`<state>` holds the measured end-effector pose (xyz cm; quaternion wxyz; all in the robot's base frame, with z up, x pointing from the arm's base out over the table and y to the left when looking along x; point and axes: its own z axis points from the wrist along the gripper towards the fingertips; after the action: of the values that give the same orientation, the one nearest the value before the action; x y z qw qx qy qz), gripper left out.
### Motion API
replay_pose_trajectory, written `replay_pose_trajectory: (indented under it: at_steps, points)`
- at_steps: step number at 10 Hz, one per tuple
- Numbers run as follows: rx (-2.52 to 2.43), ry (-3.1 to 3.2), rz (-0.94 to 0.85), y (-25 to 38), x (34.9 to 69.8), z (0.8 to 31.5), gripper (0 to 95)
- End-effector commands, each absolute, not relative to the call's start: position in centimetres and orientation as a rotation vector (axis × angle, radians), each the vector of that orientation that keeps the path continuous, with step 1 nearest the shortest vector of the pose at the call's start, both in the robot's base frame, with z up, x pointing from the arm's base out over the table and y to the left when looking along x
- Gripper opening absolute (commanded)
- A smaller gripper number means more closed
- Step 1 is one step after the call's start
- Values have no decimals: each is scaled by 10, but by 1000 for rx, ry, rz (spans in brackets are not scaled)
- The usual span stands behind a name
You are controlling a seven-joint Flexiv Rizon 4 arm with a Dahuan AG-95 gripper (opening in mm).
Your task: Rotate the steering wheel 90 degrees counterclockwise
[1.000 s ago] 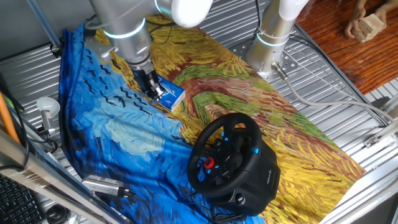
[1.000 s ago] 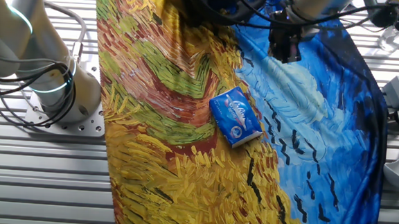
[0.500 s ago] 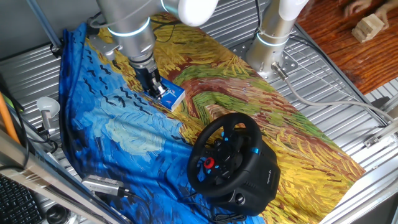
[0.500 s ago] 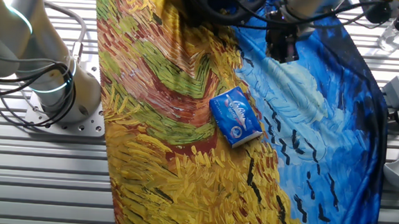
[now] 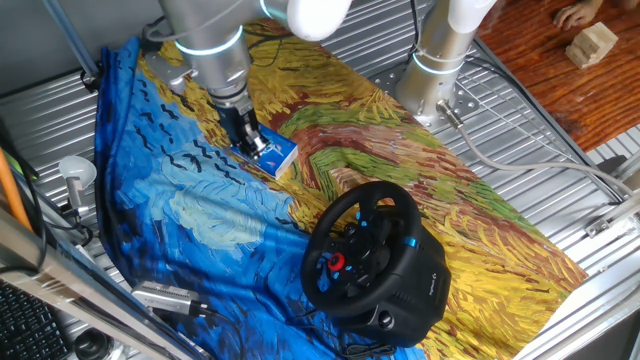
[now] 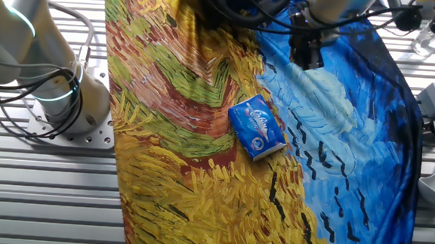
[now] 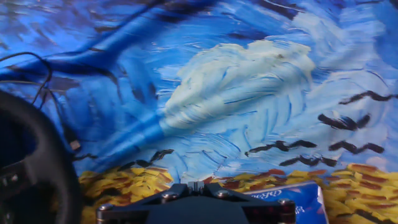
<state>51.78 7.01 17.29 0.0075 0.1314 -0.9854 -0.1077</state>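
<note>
The wheel (image 5: 365, 262) sits at about 5 o'clock on the counter (image 5: 560, 160) in one fixed view, tilted on its bulky base, its hub facing out toward 7 o'clock so a driver could reach the rim. Its red button sits low on the hub at roughly 8 o'clock, with blue-lit buttons above it. A painted cloth (image 5: 200, 220) covers the counter under everything, probably to vary the background rather than to help the job.

The pincer (image 5: 243, 136) hangs from the arm at about 11 o'clock in that view, well apart from the wheel and just beside a small blue-and-white box (image 5: 275, 152). From that camera it partly covers the box, but the other fixed view shows the pincer (image 6: 309, 50) clear of the box (image 6: 256, 127) and closer to the wheel, of which only the rim shows at 12 o'clock. The fingers are shut, though hard to make out: they are dark, seen end-on, and the hand view shows only the housing at 6 o'clock. That view has the rim (image 7: 37, 168) curving in at 8 o'clock, with a cable near it.

My judgement: the turn has not begun. The arm is on approach, and the next move calls for reaching the rim at a spot leaving room to sweep counterclockwise.
</note>
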Motion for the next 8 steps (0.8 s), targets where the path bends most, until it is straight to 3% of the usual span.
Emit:
replay_pose_trajectory:
  at_steps: [1,8]
  points:
    - [658,-2985,-510,71,520,173,0]
    - [824,-2885,-614,71,520,173,0]
